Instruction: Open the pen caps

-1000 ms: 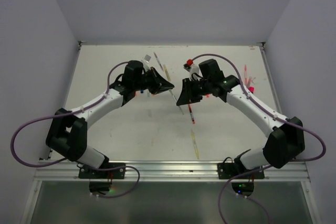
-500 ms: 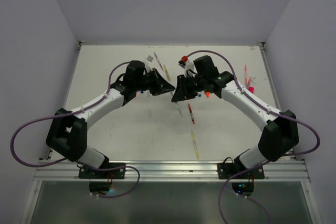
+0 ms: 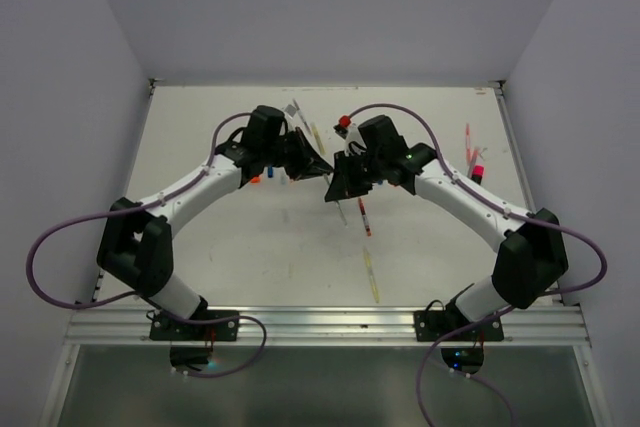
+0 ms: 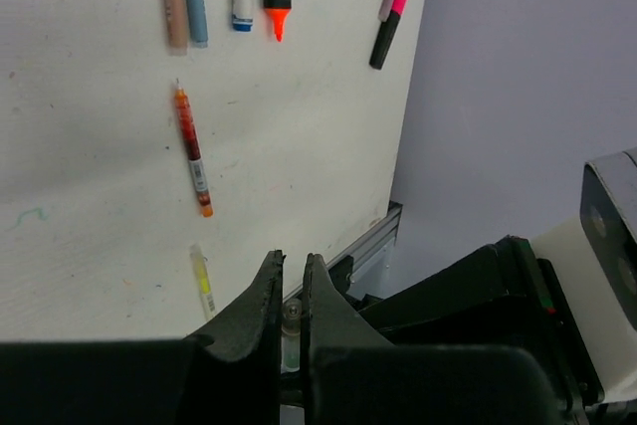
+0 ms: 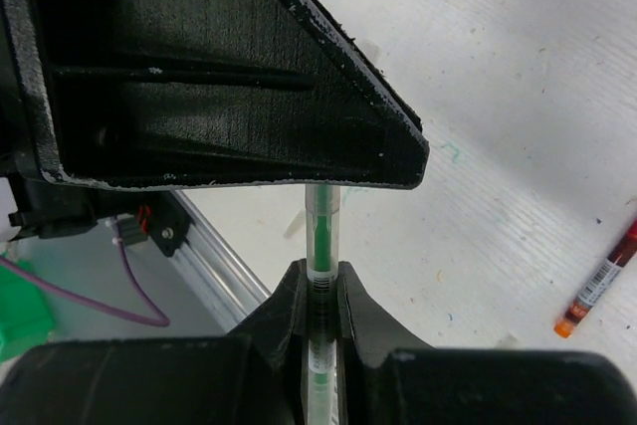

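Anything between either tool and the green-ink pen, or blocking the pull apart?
Nothing visible. The right tool is clamped on the green pen at its barrel, the left tool is closed on its other end, and the short stretch between them is bare, held above the table.

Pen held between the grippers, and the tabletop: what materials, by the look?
Pen: clear glossy plastic barrel; the green ink core shows through. Tabletop: white, matte, finely ribbed and scuffed; probably a plastic or coated board, cannot tell which.

Two pincers (image 3: 322,169) (image 3: 334,190) — one green pen (image 5: 320,236)
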